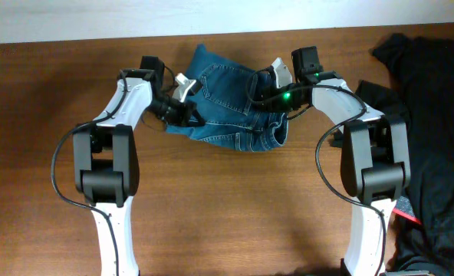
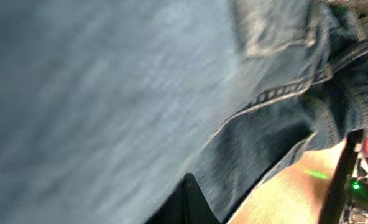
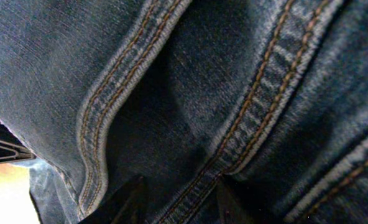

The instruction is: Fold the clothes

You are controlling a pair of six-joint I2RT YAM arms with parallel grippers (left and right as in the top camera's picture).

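The medium-blue denim jeans (image 1: 227,107) lay bunched in a rumpled heap in the upper middle of the overhead frame, on the brown wooden table (image 1: 227,199), close to the table's far edge where a white strip of wall (image 1: 97,19) ran along the top. Both arms had their heads right at that heap! The left gripper (image 1: 189,113) sat at the heap's left edge, touching the cloth, and the right gripper (image 1: 267,86) sat at its upper right edge, a green light (image 1: 286,96) glowing on the arm just beside it. From the left wrist, blurred denim (image 2: 109,93) filled nearly the whole frame, with a stitched hem running across the upper right; two dark fingers, shut together, poked up at the bottom edge, and a wedge of tan tabletop (image 2: 283,193) showed at the lower right. That claw was closed. From the right wrist, it was all denim (image 3: 234,74), very close, with pale double-stitched seams crossing the frame. The right gripper (image 3: 179,205) had its dark fingers (image 3: 127,200) set narrow at the bottom edge, a seamed fold of the jeans running down between them, but it was part open, not pinched on the cloth. Over at the right side of the overhead frame, well apart from the jeans, a heap of black clothing (image 1: 434,107) sprawled along the table edge, with a sliver of something red (image 1: 408,215) beside it at the lower right.
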